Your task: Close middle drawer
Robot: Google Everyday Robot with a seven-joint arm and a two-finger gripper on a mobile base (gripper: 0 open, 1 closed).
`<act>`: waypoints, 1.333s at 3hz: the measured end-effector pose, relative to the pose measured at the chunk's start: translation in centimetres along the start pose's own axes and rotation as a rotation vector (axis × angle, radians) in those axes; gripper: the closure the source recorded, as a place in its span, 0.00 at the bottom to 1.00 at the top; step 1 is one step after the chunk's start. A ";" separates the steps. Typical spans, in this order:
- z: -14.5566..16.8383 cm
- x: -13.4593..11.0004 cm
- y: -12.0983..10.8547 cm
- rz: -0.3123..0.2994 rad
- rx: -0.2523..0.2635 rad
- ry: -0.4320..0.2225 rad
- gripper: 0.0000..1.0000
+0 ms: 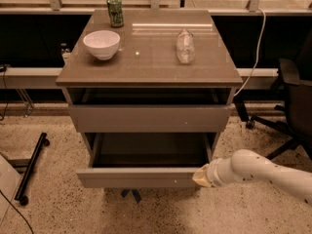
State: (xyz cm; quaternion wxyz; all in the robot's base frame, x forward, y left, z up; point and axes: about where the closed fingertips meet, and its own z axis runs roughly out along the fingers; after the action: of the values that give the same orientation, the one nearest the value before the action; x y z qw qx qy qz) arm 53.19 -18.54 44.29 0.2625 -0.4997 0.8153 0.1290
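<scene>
- Grey-brown middle drawer (139, 178): lower centre of the frame, pulled well out of the cabinet. Its flat front faces the camera, and the open box behind it shows a dark interior.
- Gripper (200, 175): lower right of centre, at the right end of the middle drawer's front, touching it or just beside it. Only its pale tip shows, so whether it is released or clenched cannot be told.
- Arm (263, 172): white and rounded, entering from the right edge of the frame and lying roughly level with the drawer front.
- Top drawer (148, 118): directly above the open one, its front standing slightly proud of the cabinet frame.
- Tabletop (146, 69): upper centre of the frame. It carries a white bowl (101, 44) at the left, a green can (115, 11) behind the bowl at the back edge, and a clear bottle (185, 47) at the right.
- Office chair (295, 96): dark, at the right edge of the frame.
- Cable (258, 52): white, hanging down at the right of the cabinet.
- Floor (58, 204): speckled, with a black wheeled bar (31, 165) at the lower left.
</scene>
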 end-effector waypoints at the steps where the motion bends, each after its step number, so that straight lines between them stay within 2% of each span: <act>1: 0.6 -0.7 -1.8 0.003 0.010 -0.026 1.00; 2: 1.6 -0.9 -3.5 0.020 0.008 -0.039 0.83; 4: 3.7 -0.8 -6.3 0.071 -0.003 -0.050 0.37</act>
State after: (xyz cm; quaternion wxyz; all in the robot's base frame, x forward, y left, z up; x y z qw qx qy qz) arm 60.16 -19.13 41.99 0.2771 -0.4673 0.8257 0.1519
